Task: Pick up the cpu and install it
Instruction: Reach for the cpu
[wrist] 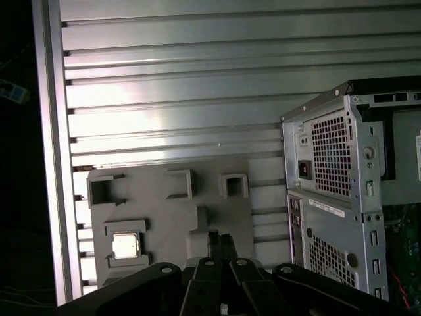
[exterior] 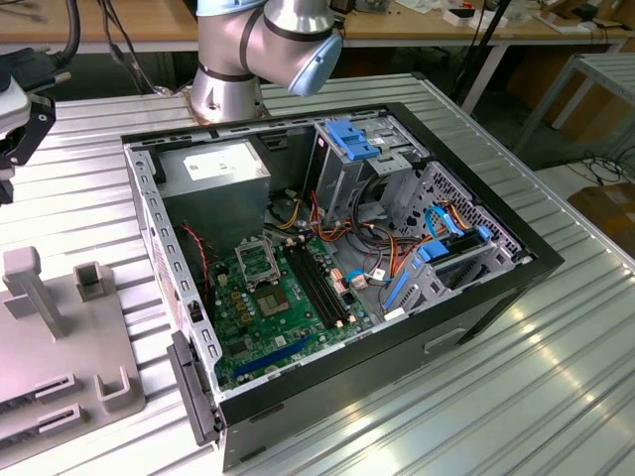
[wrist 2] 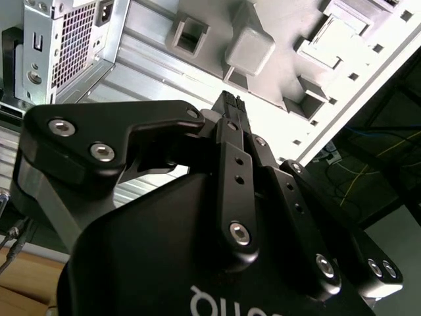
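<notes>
Silvery with a greenish rim, the cpu lies flat in a shallow square recess of a grey fixture plate, which rests on the ribbed metal worktop. In the first wrist view the hand hangs above this plate, well clear of it, over a bare patch between the cpu's recess and the computer case. It is apart from the chip and touches nothing. Its two black fingers are pressed together at the tips with nothing clamped between them. The second wrist view shows the same closed pair against the plate's raised blocks and open pockets. In the exterior view the case lies on its side on the worktop with its side panel off, to the exterior view's right of the plate. Inside it sits the green circuit board. On the board are the square metal-framed socket and, beside that, a row of long black memory slots. A grey power supply fills one corner of the case, and blue plastic drive brackets stand along its far side. The arm's silver base rises from the worktop just behind the case.
</notes>
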